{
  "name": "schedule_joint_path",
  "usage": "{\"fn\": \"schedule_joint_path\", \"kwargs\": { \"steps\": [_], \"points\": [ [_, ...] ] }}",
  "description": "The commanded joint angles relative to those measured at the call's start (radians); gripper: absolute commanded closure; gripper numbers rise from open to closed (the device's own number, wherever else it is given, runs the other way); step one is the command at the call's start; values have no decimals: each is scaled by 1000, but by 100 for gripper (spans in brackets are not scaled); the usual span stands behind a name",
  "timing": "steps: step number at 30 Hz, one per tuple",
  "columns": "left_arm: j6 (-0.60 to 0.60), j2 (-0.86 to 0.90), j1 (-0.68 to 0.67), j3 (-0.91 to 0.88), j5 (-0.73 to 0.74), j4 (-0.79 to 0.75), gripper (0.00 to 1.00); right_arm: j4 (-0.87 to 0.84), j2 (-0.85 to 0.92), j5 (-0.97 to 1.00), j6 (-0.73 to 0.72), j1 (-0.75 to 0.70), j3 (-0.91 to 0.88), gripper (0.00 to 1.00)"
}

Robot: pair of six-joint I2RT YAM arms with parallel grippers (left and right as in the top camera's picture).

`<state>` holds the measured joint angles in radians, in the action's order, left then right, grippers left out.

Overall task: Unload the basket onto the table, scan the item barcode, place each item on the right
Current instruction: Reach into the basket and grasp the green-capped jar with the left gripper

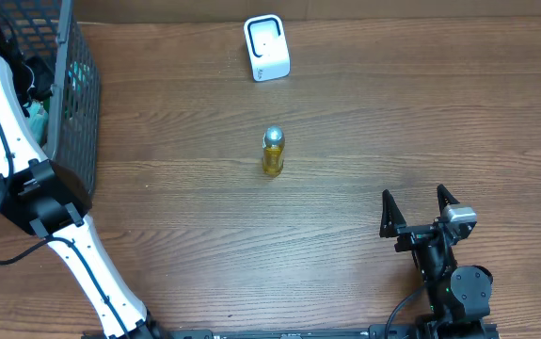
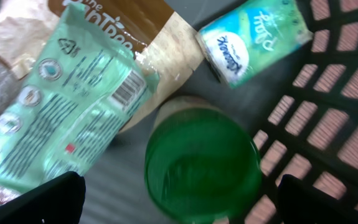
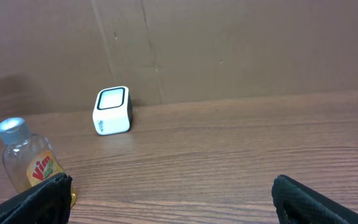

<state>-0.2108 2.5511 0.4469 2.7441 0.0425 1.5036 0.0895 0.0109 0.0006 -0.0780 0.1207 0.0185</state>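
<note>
Overhead and wrist views. The small yellow bottle (image 1: 272, 153) with a silver cap stands upright at the centre of the table (image 1: 364, 122). The white scanner (image 1: 266, 47) sits at the middle of the far edge, well apart from it. The left gripper (image 2: 185, 202) is inside the black basket (image 1: 77, 104) at the left edge, jaws wide and empty, above a green-lidded jar (image 2: 200, 168), a tissue pack (image 2: 253, 38) and a mint pouch (image 2: 60, 112). The right gripper (image 1: 416, 209) is near the near right corner, fully spread and holding nothing.
</note>
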Motion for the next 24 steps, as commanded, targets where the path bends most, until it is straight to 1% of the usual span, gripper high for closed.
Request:
{"fn": "schedule_joint_path", "kwargs": {
  "steps": [1, 6, 8, 10, 13, 15, 17, 18, 21, 24],
  "points": [
    [-34, 61, -3, 5, 19, -12, 0, -5, -8, 5, 4, 6, -11, 0],
    [-37, 86, -3, 4, 18, -9, 0, -5, -8, 5, 4, 6, -11, 0],
    [-37, 87, -3, 3, 13, -9, 3, -5, -8, 5, 4, 6, -11, 0],
    [-37, 87, -3, 3, 5, -9, 8, -5, -8, 5, 4, 6, -11, 0],
    [-37, 87, -3, 3, -1, -7, 21, -5, -8, 5, 4, 6, -11, 0],
    [-36, 87, -3, 3, -2, -4, 36, -5, -8, 5, 4, 6, -11, 0],
    [-32, 85, 0, 3, -2, -4, 55, -5, -8, 5, 4, 6, -11, 0],
    [-32, 82, 2, 5, -1, -3, 58, -5, -8, 5, 4, 6, -11, 0],
    [-33, 60, 8, 27, 4, 4, 63, -5, -8, 5, 4, 6, -11, 0],
    [-41, 8, 12, 70, 11, 5, 62, -5, -8, 5, 4, 6, -11, 0]
  ]
}}
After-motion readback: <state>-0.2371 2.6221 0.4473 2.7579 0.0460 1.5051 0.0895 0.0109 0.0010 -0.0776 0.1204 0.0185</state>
